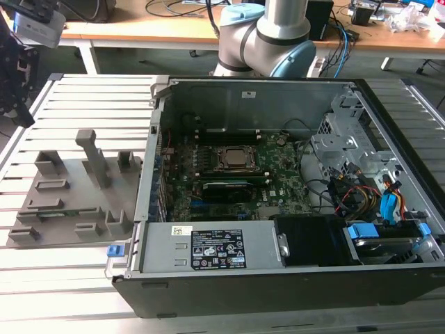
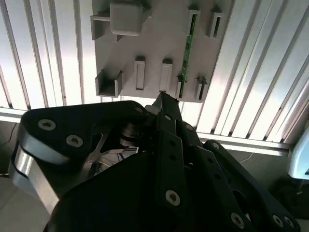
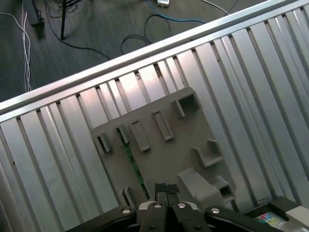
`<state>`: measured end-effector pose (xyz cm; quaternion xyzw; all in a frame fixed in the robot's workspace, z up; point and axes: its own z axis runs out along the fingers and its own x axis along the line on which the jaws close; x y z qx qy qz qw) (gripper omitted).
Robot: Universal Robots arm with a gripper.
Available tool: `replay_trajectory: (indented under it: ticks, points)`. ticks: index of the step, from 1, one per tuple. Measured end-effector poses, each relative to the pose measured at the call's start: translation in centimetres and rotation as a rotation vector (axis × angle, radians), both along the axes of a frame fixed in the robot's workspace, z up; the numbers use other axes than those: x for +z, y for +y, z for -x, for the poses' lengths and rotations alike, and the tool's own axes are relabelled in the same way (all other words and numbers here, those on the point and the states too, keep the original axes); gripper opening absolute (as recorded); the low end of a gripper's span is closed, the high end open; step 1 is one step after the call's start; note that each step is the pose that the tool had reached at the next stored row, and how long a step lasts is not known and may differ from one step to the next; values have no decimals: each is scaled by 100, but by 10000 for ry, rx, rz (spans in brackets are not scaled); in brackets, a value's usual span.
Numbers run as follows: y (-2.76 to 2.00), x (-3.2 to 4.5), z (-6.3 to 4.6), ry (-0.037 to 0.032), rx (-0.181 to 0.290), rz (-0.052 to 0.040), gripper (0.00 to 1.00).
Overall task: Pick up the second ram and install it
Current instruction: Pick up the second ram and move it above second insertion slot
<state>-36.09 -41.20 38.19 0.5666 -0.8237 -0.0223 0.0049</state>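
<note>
Claw [image 3: 167, 186] clenched and empty (fingertips together), above grey fixture plate [image 3: 164, 159], second ram [image 3: 131, 162] standing in its slot

Bright, even room light
Glare whites out the table slats [image 2: 48, 58] in the second wrist view; the computer case [image 1: 243, 97] interior's shadowed.

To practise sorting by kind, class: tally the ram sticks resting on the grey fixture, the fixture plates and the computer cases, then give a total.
Green ram stick: 1
Grey fixture plate: 1
Open computer case: 1
Total: 3
</note>
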Motion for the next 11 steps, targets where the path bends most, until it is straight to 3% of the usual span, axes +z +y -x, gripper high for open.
replay_trajectory:
  ticks: [9, 11]
  points:
    - [0, 0, 0, -1, 1929, 74, 11]
    - [0, 0, 0, -1, 2157, 80, 11]
